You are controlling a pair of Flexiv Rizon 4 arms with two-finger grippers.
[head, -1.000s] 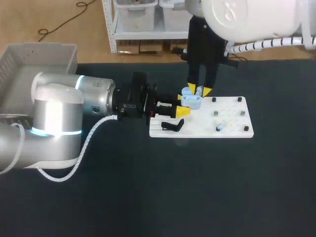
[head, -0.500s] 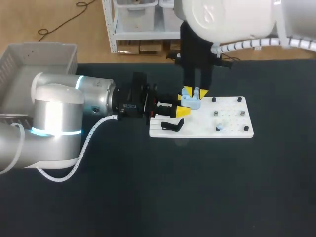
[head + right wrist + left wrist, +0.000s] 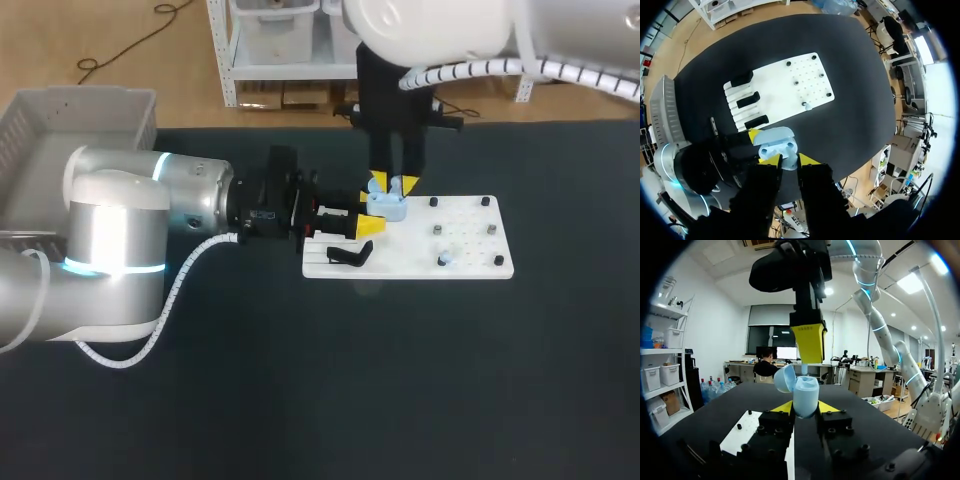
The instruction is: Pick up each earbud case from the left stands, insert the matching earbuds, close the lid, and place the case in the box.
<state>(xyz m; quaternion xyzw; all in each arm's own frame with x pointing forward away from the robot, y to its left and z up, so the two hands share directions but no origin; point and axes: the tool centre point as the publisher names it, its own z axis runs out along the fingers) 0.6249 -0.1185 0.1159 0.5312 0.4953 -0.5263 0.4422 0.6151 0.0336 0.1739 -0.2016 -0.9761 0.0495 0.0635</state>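
Yellow-tipped left tool [image 3: 805, 408] clamped on the open pale-blue earbud case [image 3: 386, 207], just above centre in the head view.
My right tool [image 3: 393, 183] hangs directly above its open top, so insertion should run straight down; it carries a pale-blue earbud.

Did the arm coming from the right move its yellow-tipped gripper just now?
Yes. The right gripper slid a little toward the view's left, away from the corner peg of the white board, and hangs over the blue earbud case.
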